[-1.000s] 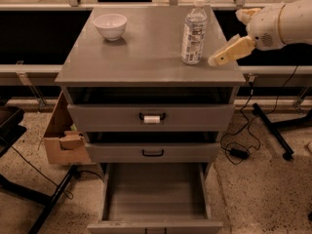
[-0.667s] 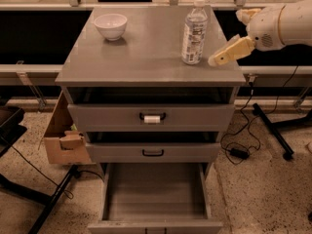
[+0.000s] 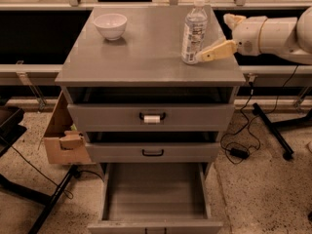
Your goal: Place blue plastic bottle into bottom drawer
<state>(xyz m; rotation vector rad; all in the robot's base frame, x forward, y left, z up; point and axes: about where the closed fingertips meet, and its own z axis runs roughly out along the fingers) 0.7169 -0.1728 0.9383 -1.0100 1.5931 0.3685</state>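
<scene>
The blue plastic bottle (image 3: 194,30), clear with a white cap and a printed label, stands upright at the right of the grey cabinet top (image 3: 141,57). My gripper (image 3: 215,37) comes in from the right, level with the bottle, and is open. Its lower tan finger (image 3: 218,50) reaches the bottle's lower right side; the upper finger (image 3: 233,19) is behind and to the right. The bottom drawer (image 3: 153,191) is pulled out below, and its grey floor is bare.
A white bowl (image 3: 110,25) sits at the back left of the cabinet top. The middle drawer (image 3: 152,152) and top drawer (image 3: 151,117) stand slightly ajar. A cardboard box (image 3: 62,138) leans at the cabinet's left. Cables (image 3: 236,147) and a black stand leg (image 3: 273,130) lie on the floor at the right.
My gripper has moved a little to the left, so its lower finger now reaches the bottle's side. The bottle and the drawers have not moved.
</scene>
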